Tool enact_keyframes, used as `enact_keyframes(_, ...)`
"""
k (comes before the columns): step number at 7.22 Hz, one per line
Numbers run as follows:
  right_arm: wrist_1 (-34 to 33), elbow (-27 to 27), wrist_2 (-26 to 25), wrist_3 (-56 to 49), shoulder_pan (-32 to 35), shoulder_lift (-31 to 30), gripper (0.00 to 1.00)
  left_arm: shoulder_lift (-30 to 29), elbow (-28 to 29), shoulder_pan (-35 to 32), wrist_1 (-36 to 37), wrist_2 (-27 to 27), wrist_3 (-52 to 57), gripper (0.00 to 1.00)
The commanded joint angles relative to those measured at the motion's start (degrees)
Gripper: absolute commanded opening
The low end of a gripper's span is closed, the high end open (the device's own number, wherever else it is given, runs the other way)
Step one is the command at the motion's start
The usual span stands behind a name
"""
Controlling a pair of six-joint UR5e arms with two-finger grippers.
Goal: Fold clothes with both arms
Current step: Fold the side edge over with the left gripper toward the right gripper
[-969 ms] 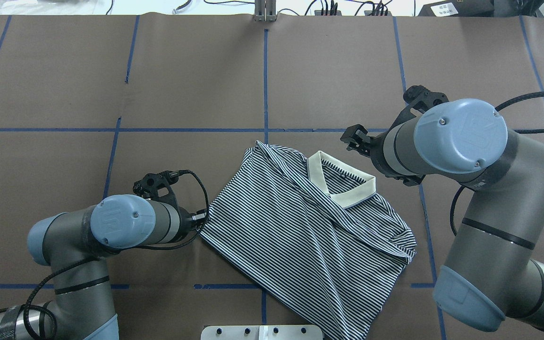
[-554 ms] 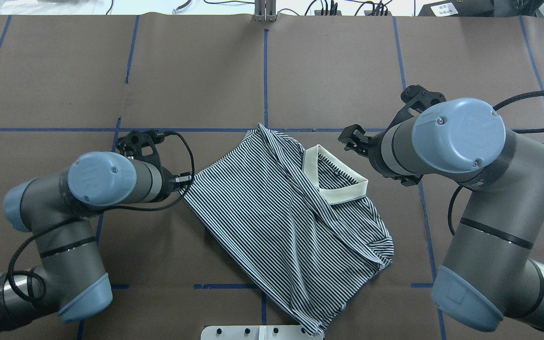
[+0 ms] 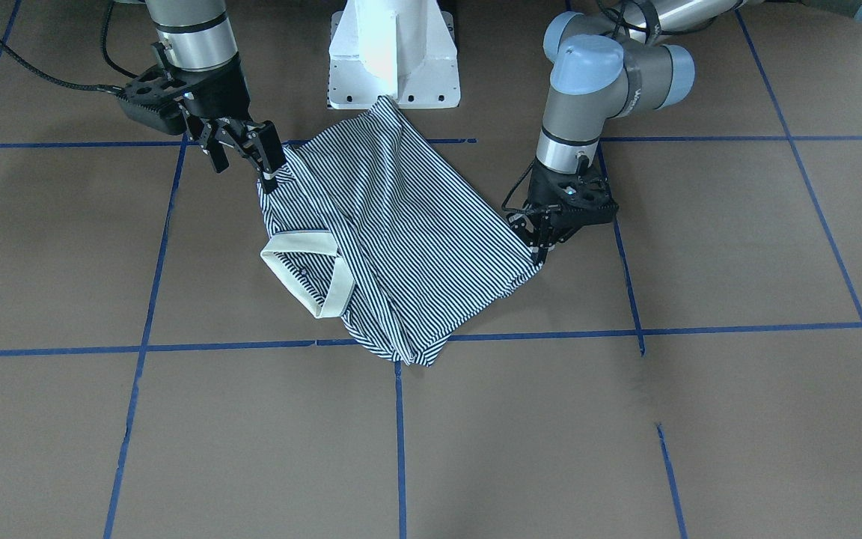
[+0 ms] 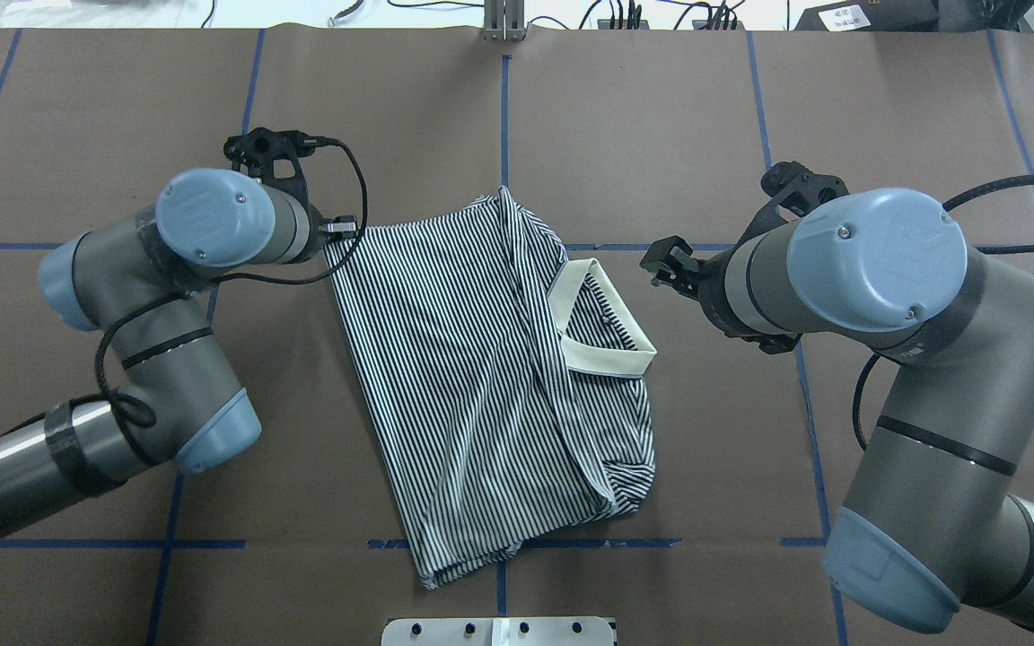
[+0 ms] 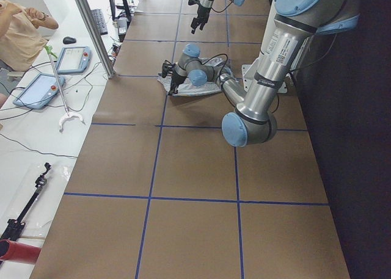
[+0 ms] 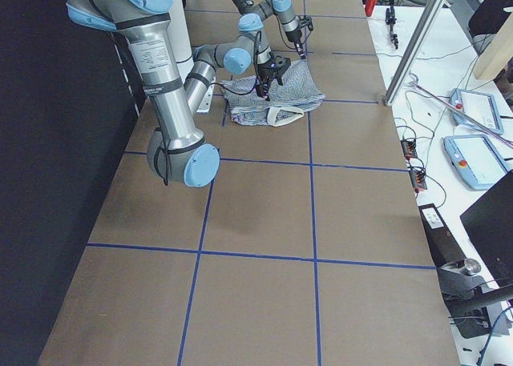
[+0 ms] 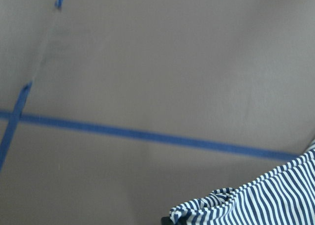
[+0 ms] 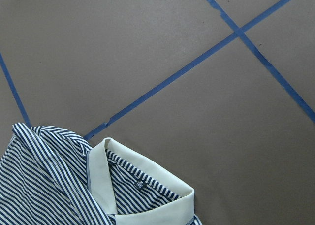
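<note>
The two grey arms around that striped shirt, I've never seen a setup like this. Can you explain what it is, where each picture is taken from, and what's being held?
This is one robot at a brown table marked with blue tape. It has a left arm and a right arm, each ending in a two-finger gripper.

Two pictures look down on the table: one from behind the robot and one from across it, where the arms swap sides. Two look along the table from its ends. Two come from small cameras on the wrists.

A striped polo shirt with a cream collar lies partly folded on the table. The left gripper is pinched shut on one corner of it. The right gripper hangs open near the collar, holding nothing.
</note>
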Motion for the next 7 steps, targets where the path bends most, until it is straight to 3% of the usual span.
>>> enact_keyframes(1, 0.37, 0.03, 0.10, -0.02, -0.15, 0.29, 1.00, -9.82, 22.09, -5.18, -15.42, 0.24, 4.15, 0.00)
enact_keyframes(2, 0.37, 0.21, -0.08, 0.24, -0.33, 0.55, 1.00, -10.73, 24.45, -6.33, -17.06, 0.24, 6.86, 0.00)
enact_keyframes(3, 0.37, 0.04, -0.08, 0.16, -0.33, 0.55, 1.00, -10.65, 24.30, -6.43, -17.08, 0.24, 7.32, 0.35)
enact_keyframes(4, 0.37, -0.40, -0.17, -0.28, -1.46, 0.73, 1.00, -9.78, 22.64, -7.04, -16.73, -0.11, 7.33, 0.38)
enact_keyframes(7, 0.20, -13.90, -0.43, -1.68, -6.90, 14.93, 1.00, 4.42, 2.30, -7.92, -16.73, -5.10, 7.33, 0.37)
